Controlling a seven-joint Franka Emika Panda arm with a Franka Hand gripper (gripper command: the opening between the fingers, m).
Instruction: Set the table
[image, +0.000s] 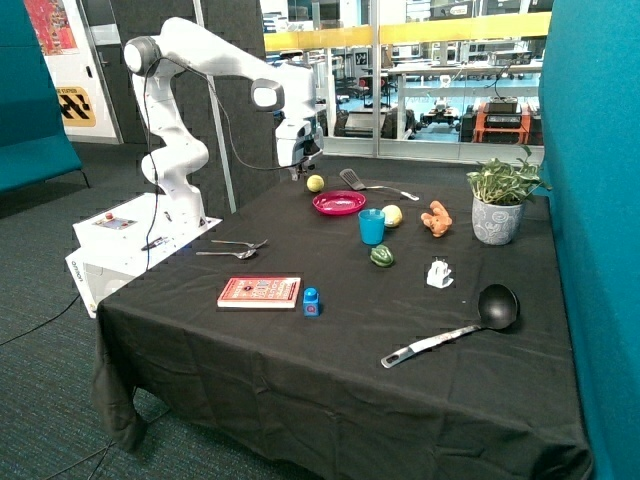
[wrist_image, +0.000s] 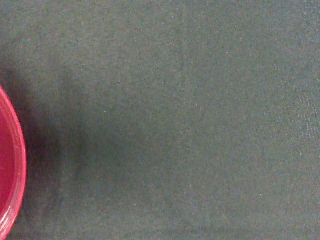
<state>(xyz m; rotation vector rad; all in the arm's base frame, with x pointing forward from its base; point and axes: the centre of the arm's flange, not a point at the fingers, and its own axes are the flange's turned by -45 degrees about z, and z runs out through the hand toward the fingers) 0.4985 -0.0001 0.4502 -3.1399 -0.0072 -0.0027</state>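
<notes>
A pink plate (image: 339, 203) lies on the black tablecloth (image: 330, 340) towards the far side; its rim also shows at the edge of the wrist view (wrist_image: 10, 165). A blue cup (image: 372, 227) stands just in front of it. Two pieces of silver cutlery (image: 240, 243) (image: 228, 254) lie near the table edge closest to the robot base. A black spatula (image: 375, 186) lies behind the plate. My gripper (image: 296, 170) hangs above the far corner of the table, beside the plate and next to a yellow-green fruit (image: 315, 183). The wrist view shows mostly bare cloth (wrist_image: 175, 125).
A black ladle (image: 470, 325) lies near the front. A red book (image: 260, 292) and a blue block (image: 311, 301) sit at the front. A yellow fruit (image: 392, 215), green pepper (image: 381, 256), orange toy (image: 435, 218), white object (image: 439, 273) and potted plant (image: 497, 215) stand mid-table.
</notes>
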